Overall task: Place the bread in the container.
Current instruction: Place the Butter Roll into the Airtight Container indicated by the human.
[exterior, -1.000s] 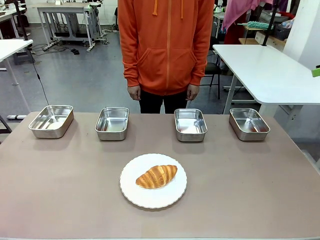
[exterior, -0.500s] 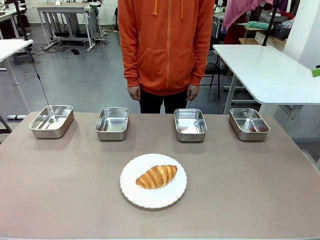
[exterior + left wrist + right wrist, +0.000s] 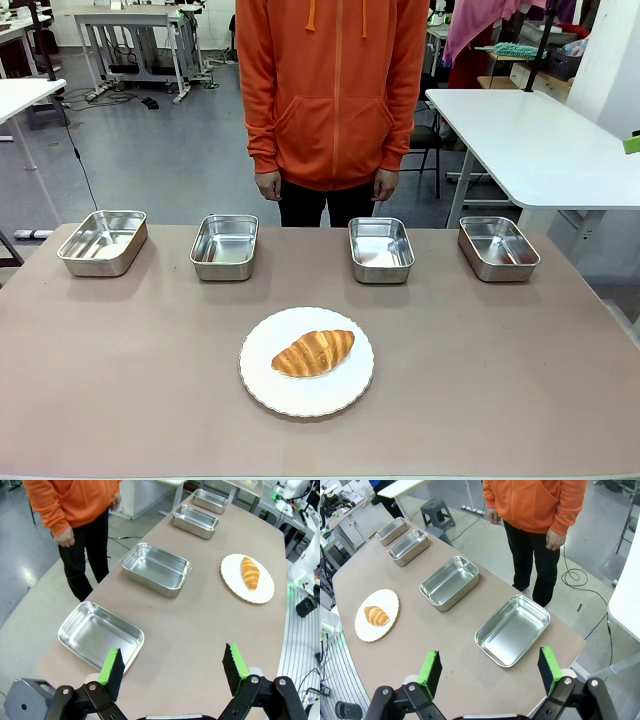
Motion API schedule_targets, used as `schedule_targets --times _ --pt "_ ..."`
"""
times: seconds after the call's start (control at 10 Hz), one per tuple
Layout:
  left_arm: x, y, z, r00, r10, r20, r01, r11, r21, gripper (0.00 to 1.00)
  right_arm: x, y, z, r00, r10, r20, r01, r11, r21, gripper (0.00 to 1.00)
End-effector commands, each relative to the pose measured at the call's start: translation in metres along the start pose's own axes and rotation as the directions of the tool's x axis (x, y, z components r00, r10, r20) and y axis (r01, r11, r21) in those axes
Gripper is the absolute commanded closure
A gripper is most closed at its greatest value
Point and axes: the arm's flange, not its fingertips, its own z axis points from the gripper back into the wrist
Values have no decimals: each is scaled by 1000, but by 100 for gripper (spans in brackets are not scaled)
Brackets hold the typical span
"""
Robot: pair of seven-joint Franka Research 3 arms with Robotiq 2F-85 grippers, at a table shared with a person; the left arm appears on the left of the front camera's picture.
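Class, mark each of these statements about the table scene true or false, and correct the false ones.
1. The croissant lies on the white plate. True.
2. Five steel pans stand in a row at the far side of the table. False: there are four.
3. One of the pans already holds bread. False: all four are empty.
4. The left gripper is open and empty. True.
5. The right gripper grips the croissant. False: it is open and holds nothing.
6. The person's hands hang at the sides, away from the pans. True.
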Motion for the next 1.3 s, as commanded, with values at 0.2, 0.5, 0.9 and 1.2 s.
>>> schedule_targets --times 0.2,0.5,0.9,1.2 --pt "1 -1 0 1000 -5 3 5 1000 -1 0 2 -1 -1 1000 3 20 -3 1000 4 0" --pt "1 -1 0 1000 -5 3 5 1000 -1 0 2 -1 -1 1000 3 20 -3 1000 4 0" --pt "1 -1 0 1000 -5 3 5 1000 -1 0 2 -1 -1 1000 3 20 -3 1000 4 0" --pt "1 -1 0 1000 -5 3 5 1000 -1 0 2 -1 -1 1000 3 20 -3 1000 4 0"
